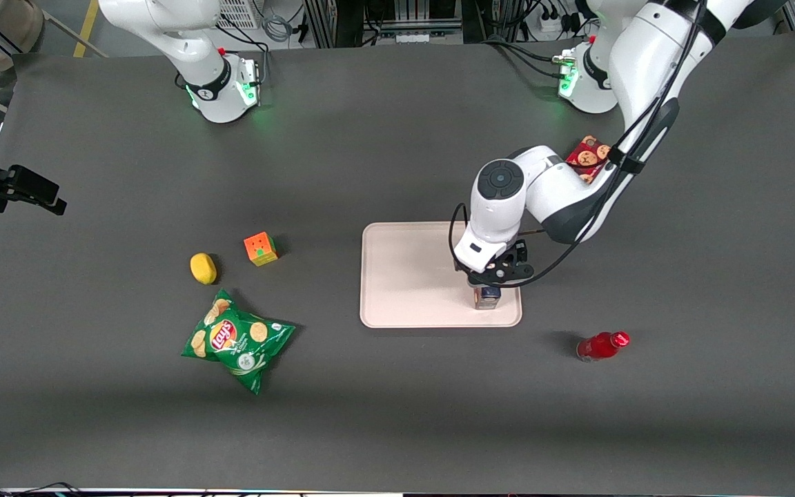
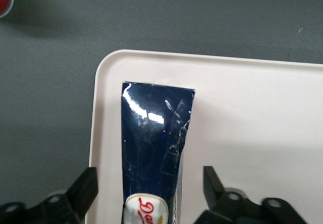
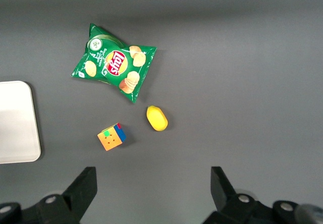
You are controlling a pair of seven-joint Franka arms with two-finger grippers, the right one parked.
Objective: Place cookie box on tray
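cookie box (image 2: 156,148) stood on the tray (image 1: 411,276), in the tray's corner nearest the front camera and toward the working arm's end of the table, its navy face just inside the low rim. the gripper (image 2: 150,193) hung directly over it with its two black fingers (image 2: 81,191) spread wide — one out past the tray's edge, the other over the cream surface — and a clear gap showed on each side of the box, so nothing was clamped. in the front view the gripper (image 1: 491,276) sat right above the box (image 1: 487,297), hiding most of it.

by my reading the placing was done, and what remained was a clean lift away. the risks lay there: the box looked to be standing tall on a narrow base and close to the rim, so a finger brushing it on the way up, or any sideways drift before the fingers were clear of its top, could tip it over or nudge it against the rim and off the tray. a straight vertical rise would avoid that.

nearby, a red bottle (image 1: 602,345) lay on the table just off that same tray corner, nearer the front camera — close enough to matter only if the arm swung low. the red box (image 1: 589,157) printed with cookies sat partly under the arm, farther from the camera.
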